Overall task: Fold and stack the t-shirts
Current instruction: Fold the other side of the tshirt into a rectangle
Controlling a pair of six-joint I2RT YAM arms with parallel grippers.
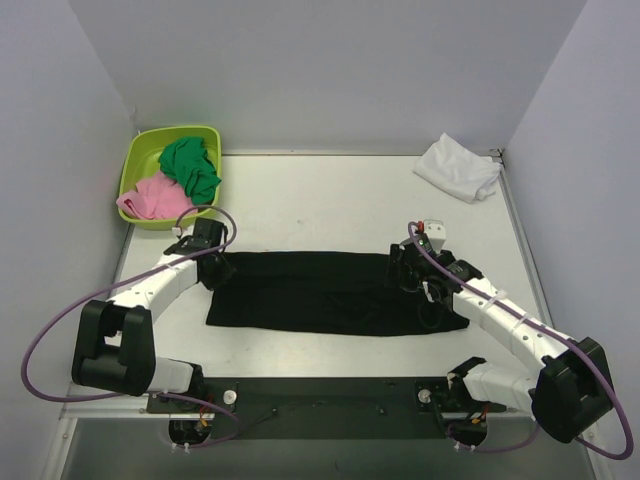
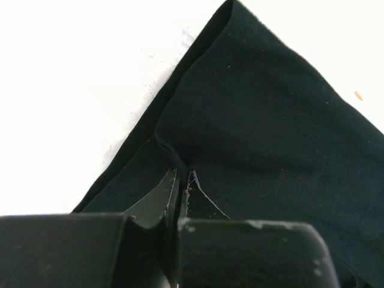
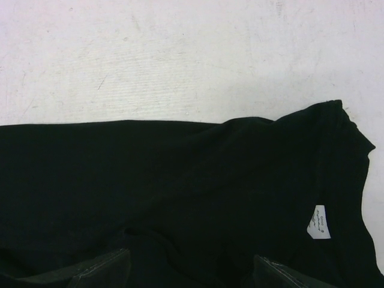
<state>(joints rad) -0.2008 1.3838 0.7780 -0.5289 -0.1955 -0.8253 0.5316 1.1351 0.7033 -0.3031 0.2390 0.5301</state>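
Note:
The black t-shirt (image 1: 320,295) lies folded in a long strip across the middle of the table. My left gripper (image 1: 218,268) sits at the strip's far left corner. In the left wrist view its jaws (image 2: 183,180) are shut on a pinched ridge of the black cloth (image 2: 270,120). My right gripper (image 1: 405,272) hovers over the strip's right part with its fingers (image 3: 102,270) wide apart and only flat cloth (image 3: 150,180) below. The shirt's small white neck label (image 3: 318,222) shows to the right of them. The white t-shirt (image 1: 458,167) lies folded at the back right corner.
A lime-green tub (image 1: 145,150) stands at the back left corner, holding a green cloth (image 1: 190,168) and a pink cloth (image 1: 152,198). Pale walls close in the table on the left, back and right. A dark base rail (image 1: 330,395) runs along the near edge.

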